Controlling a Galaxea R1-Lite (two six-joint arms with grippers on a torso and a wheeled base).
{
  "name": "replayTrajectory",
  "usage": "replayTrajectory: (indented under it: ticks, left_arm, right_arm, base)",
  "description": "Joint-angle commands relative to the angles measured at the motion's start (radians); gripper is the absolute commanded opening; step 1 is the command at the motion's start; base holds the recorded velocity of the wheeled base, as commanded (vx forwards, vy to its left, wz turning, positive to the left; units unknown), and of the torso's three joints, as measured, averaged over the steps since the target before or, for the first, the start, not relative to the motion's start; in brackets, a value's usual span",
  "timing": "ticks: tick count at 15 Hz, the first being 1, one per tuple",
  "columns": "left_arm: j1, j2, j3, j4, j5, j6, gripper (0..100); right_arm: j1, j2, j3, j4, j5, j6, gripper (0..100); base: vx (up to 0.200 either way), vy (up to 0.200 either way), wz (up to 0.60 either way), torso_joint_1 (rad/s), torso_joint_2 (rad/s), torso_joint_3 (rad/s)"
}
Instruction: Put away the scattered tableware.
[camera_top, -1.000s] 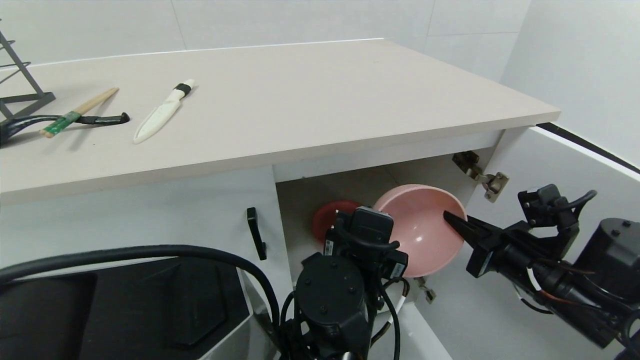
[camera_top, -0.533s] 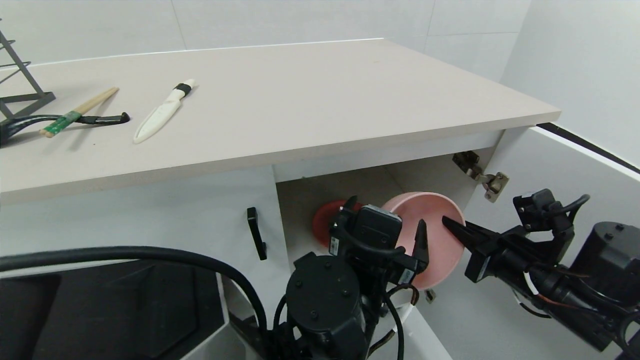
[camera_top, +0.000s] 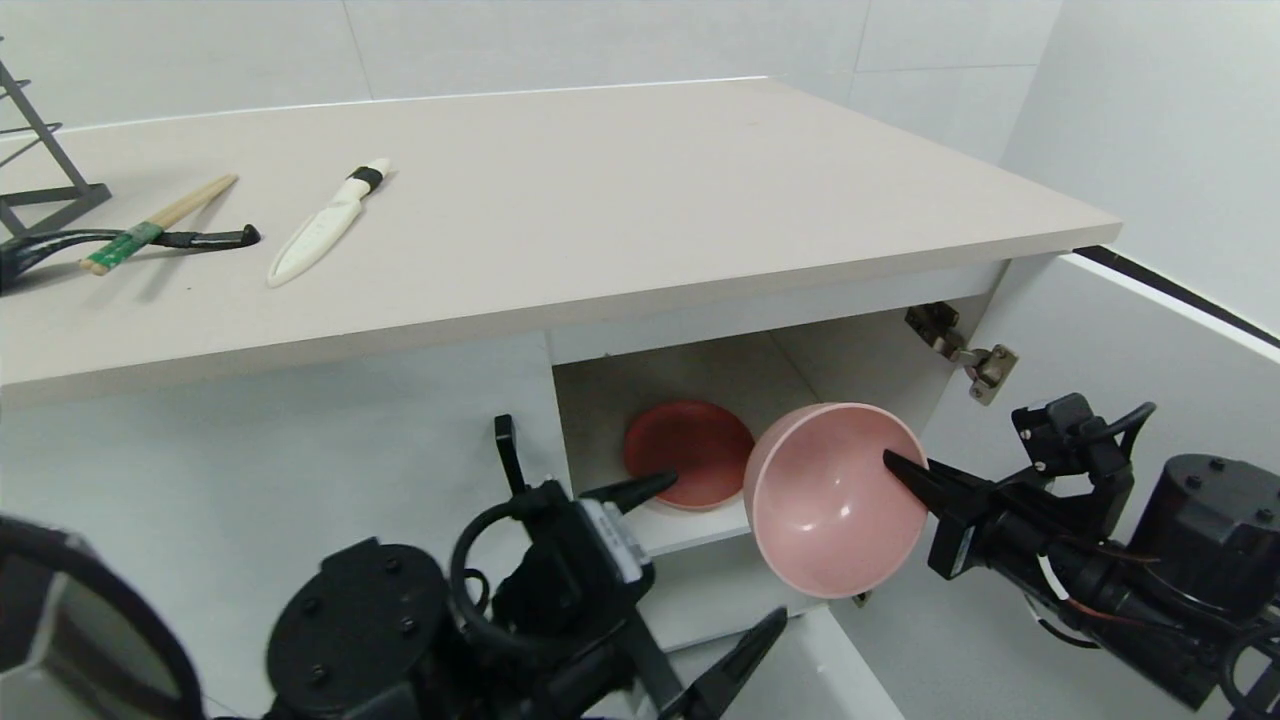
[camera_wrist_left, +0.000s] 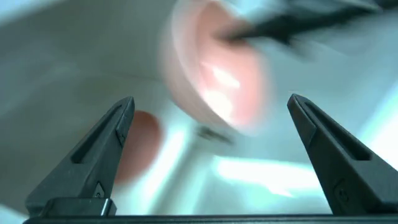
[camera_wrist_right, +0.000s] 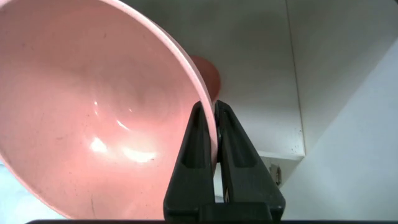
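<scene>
A pink bowl (camera_top: 835, 497) hangs tilted on its side in front of the open cabinet (camera_top: 700, 375), below the counter's right end. My right gripper (camera_top: 893, 464) is shut on its rim, and the pinched rim (camera_wrist_right: 210, 115) is plain in the right wrist view, with the bowl's hollow (camera_wrist_right: 93, 112) beside it. A red dish (camera_top: 690, 465) lies on the cabinet shelf behind the bowl. My left gripper (camera_top: 690, 580) is open, low and left of the bowl, holding nothing. In the left wrist view that gripper (camera_wrist_left: 211, 101) faces the blurred bowl (camera_wrist_left: 217, 68) and the red dish (camera_wrist_left: 140, 146).
On the counter at the left lie a white knife (camera_top: 330, 220), chopsticks (camera_top: 155, 222) and a black-handled utensil (camera_top: 205, 240) beside a wire rack (camera_top: 45, 170). The cabinet door (camera_top: 1100, 330) stands open on the right. A black handle (camera_top: 510, 450) marks the closed left door.
My left arm has drawn back and to the left, away from the bowl, uncovering the red dish. The bowl, in the right gripper, has sunk a little.
</scene>
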Motion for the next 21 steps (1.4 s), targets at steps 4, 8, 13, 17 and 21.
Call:
replayTrajectory:
  ticks: [4, 8, 13, 17, 21]
  left_arm:
    - [0.259, -0.243, 0.287, -0.001, -0.466, 0.008, 100]
    - [0.331, -0.485, 0.299, 0.077, -0.52, 0.014, 100]
    - [0.629, -1.362, 0.245, 1.025, -0.497, 0.0, 100]
    - [0.782, -1.574, 0.264, 1.326, -0.219, -0.066, 100]
    - [0.848, -1.778, 0.301, 1.498, -0.087, -0.158, 100]
  right_arm:
    - [-0.005, 0.003, 0.013, -0.001, 0.0, 0.001, 0]
    - [-0.013, 0.003, 0.036, -0.001, 0.0, 0.001, 0]
    - [-0.004, -0.005, 0.053, -0.001, 0.0, 0.001, 0]
    - [0.006, 0.006, 0.056, -0.001, -0.001, 0.004, 0]
    - [0.041, 0.063, 0.052, -0.001, 0.0, 0.004, 0]
  base:
    - [0.0, 0.0, 0.0, 0.0, 0.0, 0.0]
    - [0.0, 0.0, 0.0, 0.0, 0.0, 0.0]
    - [0.0, 0.0, 0.0, 0.0, 0.0, 0.0]
    - [0.0, 0.0, 0.0, 0.0, 0.0, 0.0]
    - [0.0, 0.0, 0.0, 0.0, 0.0, 0.0]
